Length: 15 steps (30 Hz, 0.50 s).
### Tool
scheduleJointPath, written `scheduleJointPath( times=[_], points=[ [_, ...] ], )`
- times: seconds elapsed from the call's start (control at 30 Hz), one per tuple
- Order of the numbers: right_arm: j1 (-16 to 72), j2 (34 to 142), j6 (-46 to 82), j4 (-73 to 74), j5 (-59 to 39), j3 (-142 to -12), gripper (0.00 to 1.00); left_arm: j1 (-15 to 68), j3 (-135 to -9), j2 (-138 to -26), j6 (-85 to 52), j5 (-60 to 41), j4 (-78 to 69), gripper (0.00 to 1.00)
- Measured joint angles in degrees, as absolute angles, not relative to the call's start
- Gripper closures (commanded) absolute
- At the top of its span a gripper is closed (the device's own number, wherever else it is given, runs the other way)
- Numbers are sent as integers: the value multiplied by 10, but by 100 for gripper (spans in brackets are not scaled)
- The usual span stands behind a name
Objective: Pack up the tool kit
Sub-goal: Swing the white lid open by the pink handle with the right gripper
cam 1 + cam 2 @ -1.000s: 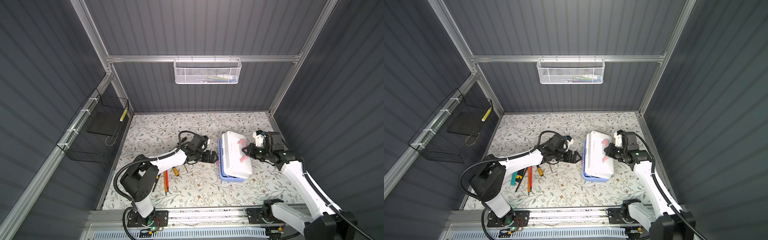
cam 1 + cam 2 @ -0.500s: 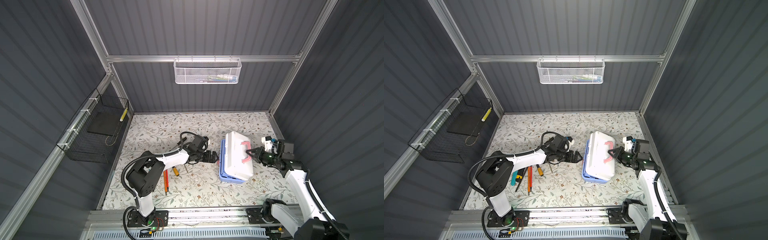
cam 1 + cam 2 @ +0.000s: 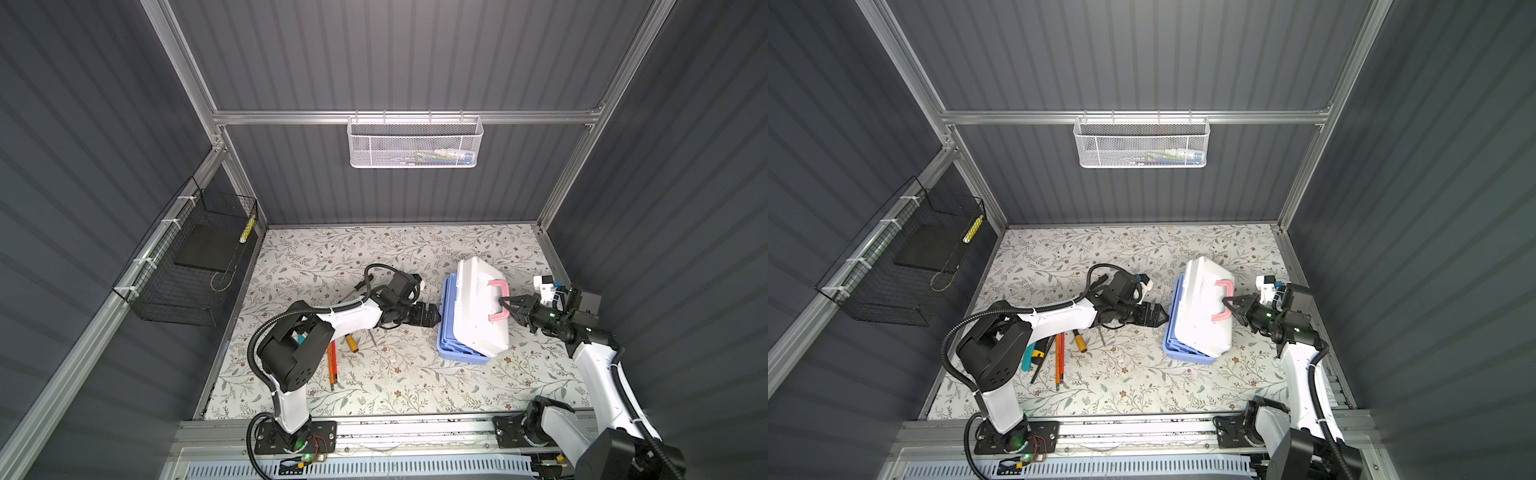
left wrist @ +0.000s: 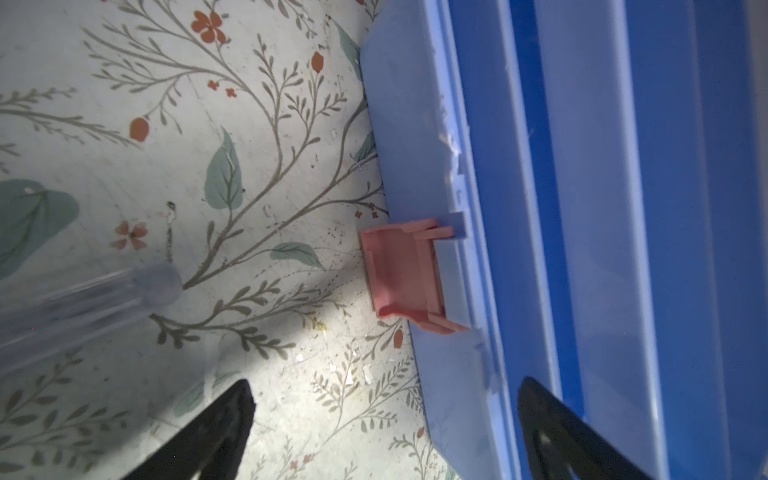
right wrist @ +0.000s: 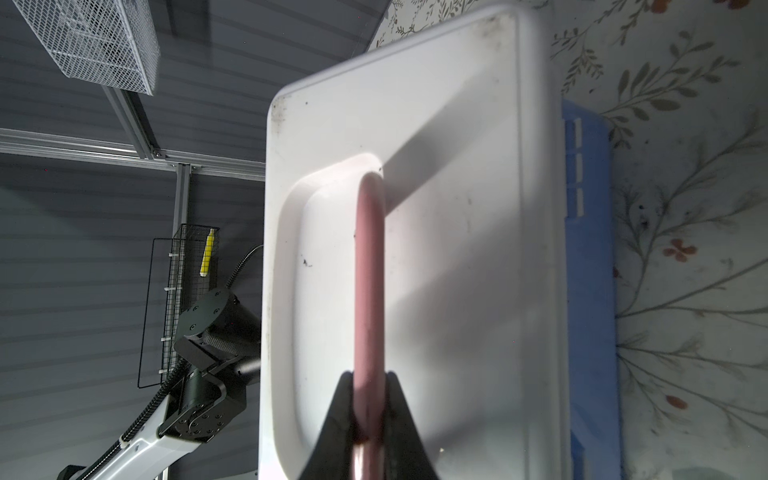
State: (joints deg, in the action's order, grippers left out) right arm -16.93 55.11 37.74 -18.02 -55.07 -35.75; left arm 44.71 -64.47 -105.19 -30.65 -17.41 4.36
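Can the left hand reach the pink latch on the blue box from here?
Probably yes. The open left hand faces the small pink plastic latch on the wall of the light blue plastic box, with only floral tabletop between them.

Left end effector (image 3: pixel 435 320) spread, right (image 3: pixel 508 306) clamped

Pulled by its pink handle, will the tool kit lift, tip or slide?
Likely only the white lid rises with the pink handle: the pink latch looks undone. The light-looking blue body may slide; the left gripper is open.
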Motion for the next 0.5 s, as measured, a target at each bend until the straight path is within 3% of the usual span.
scheduleJointPath(
  times=[0.5],
  points=[
    [-172,558,381,-163,-551,-352,100,452,-655,-1079,-304,-185,25,1]
  ],
)
